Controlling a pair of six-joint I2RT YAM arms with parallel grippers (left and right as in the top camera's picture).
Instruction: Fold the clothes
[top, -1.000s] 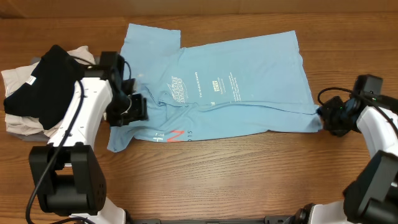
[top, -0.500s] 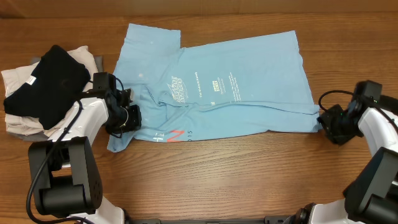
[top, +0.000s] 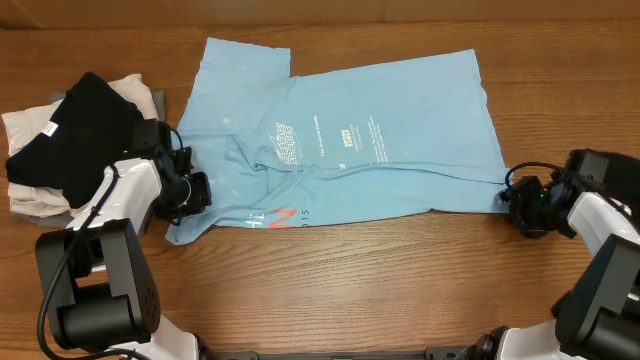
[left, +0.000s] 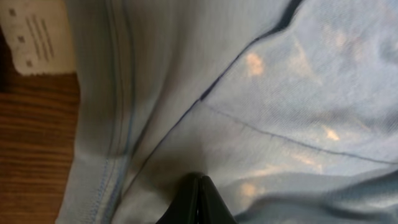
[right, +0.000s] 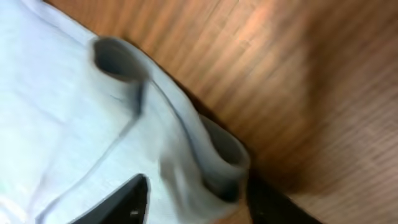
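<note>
While overhead shows sky-blue T-shirt (top: 390, 100) spread on tabletop (top: 380, 280), left wrist view shows left claw (left: 199, 196) pinched shut on its fabric; right wrist view: right claw (right: 199, 193) half-open astride hem fold.

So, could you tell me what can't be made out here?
- Overhead: lettering on the sky-blue T-shirt too small to read.
- Overhead: black garment covers the pale garments beneath.
- Left wrist: left gripper cut off by the bottom edge.
- Right wrist: blur hides whether the right gripper pinches the hem.
</note>
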